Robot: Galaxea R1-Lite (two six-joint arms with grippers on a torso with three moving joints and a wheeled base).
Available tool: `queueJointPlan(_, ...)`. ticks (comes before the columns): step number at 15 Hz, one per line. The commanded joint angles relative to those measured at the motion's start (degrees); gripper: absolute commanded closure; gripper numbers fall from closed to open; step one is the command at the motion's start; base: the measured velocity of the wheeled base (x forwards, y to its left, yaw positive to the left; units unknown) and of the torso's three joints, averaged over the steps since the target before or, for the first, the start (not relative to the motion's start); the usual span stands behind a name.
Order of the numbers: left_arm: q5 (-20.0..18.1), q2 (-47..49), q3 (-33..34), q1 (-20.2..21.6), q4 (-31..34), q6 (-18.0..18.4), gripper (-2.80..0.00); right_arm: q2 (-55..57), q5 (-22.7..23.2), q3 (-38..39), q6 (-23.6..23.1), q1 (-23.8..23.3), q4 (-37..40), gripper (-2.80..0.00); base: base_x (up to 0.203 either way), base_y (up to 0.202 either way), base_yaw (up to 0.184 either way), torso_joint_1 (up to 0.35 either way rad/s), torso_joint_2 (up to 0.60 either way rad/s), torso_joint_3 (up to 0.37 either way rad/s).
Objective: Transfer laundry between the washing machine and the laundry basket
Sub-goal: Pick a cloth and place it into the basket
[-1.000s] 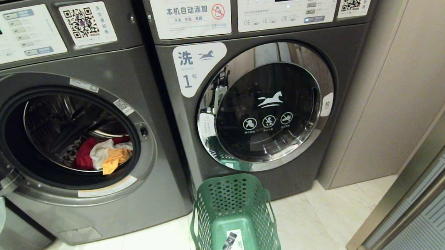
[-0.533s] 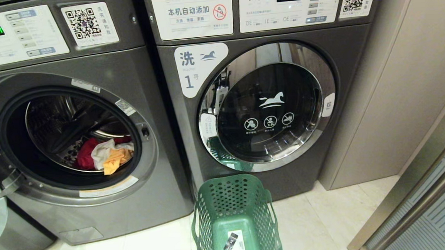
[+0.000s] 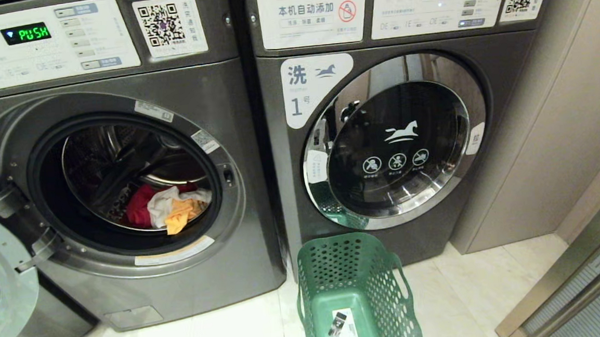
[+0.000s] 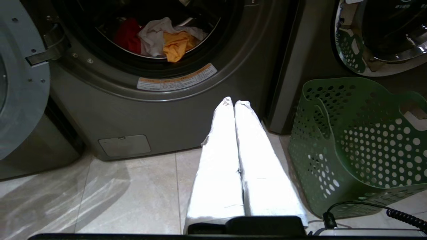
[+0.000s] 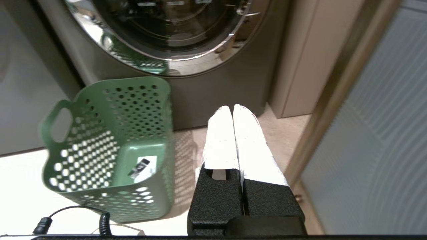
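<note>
Laundry (image 3: 169, 207) sits heaped low in the drum of the open washing machine (image 3: 123, 179). Laundry basket (image 3: 357, 290) stands on floor just beside it, within reach for unloading. Left gripper (image 4: 233, 103) and right gripper (image 5: 232, 108) both low, fingers pressed together, holding nothing.

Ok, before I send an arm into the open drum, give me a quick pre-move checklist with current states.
1. Door of the washing machine swung open, opening unobstructed: ok.
2. Laundry visible at the drum's front lip, red, white and yellow-orange pieces: ok.
3. Laundry basket upright on the floor in front of the closed machine marked 1, holding only a label: ok.
4. Left end effector shut and holding nothing, low in front of the open machine: not ok, open it before grasping.
5. Right end effector shut and holding nothing, beside the basket: ok.
6. Whether more garments lie deeper in the drum: cannot tell.
</note>
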Motion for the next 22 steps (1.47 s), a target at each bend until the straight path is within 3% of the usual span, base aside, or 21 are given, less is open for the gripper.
queueJointPlan(1,0.0,-0.1,0.0,0.0,0.0,0.0,0.0,0.1,0.0,0.0,0.0,0.0,0.0,0.0,0.0,0.194,-0.001,0.004,0.0,-0.003)
queueJointPlan(22,0.0,-0.1,0.0,0.0,-0.1,-0.4,0.0,0.0,0.0,0.0,0.0,0.0,0.0,0.0,0.0,0.186,-0.001,0.003,0.0,0.0)
